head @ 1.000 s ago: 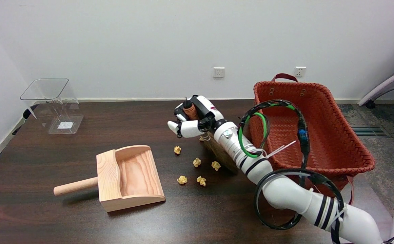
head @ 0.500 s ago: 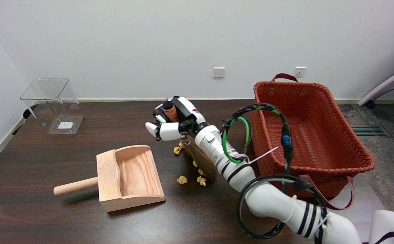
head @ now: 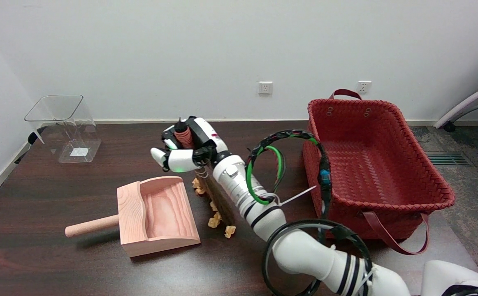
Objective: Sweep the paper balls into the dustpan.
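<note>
Dark wood table [head: 78,263] under white wall, my view from above. Red woven basket [head: 387,164] far right. Wooden dustpan [head: 156,216] left of centre, mouth facing right. My right hand [head: 183,150] clamped round brush handle [head: 184,137], bristles [head: 218,199] down on table. Paper balls [head: 214,222] bunched against bristles, just beside dustpan's right edge, none inside.

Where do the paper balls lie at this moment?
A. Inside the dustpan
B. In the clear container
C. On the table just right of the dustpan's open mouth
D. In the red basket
C: the paper balls lie on the table beside the dustpan, against the brush.
</note>
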Motion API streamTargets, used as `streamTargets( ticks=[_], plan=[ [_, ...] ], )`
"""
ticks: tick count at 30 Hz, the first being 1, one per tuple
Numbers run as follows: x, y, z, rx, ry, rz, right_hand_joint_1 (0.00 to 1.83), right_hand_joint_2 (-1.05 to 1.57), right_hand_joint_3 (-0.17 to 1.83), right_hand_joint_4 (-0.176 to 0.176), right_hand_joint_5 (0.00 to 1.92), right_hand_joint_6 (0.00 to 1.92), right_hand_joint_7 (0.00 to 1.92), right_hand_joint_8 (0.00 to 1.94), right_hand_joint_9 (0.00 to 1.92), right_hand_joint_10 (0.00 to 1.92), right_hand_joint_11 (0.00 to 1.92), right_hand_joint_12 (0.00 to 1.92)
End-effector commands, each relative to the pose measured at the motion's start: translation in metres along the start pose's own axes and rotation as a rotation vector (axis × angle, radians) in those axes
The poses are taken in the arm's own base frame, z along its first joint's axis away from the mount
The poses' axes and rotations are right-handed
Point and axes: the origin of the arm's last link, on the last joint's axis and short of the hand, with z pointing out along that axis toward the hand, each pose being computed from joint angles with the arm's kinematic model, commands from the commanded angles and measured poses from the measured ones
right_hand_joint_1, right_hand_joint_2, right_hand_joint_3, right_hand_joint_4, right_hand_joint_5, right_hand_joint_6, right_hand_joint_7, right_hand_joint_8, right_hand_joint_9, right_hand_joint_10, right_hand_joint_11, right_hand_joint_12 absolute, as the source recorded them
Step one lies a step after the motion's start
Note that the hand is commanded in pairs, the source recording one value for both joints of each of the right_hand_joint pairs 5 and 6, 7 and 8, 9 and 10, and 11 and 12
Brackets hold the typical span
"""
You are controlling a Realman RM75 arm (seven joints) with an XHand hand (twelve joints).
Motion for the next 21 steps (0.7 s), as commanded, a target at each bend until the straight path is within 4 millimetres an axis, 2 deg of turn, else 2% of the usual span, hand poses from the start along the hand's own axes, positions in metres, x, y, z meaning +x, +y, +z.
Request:
streamTargets(
  ticks=[1, 10, 21],
  plan=[
    [-0.047, -0.015, 0.009, 0.023, -0.026, 0.039, 1.50, 0.92, 0.68, 0.000, 1.92, 1.92, 1.92, 1.92, 1.92, 1.92, 1.92, 1.92],
    [-0.067, -0.018, 0.012, 0.003, -0.069, 0.098, 1.48, 0.97, 0.65, 0.000, 1.92, 1.92, 1.92, 1.92, 1.92, 1.92, 1.92, 1.92],
    [-0.074, -0.037, 0.018, 0.029, -0.105, 0.165, 1.47, 1.02, 0.59, 0.000, 1.92, 1.92, 1.92, 1.92, 1.92, 1.92, 1.92, 1.92]
  ],
)
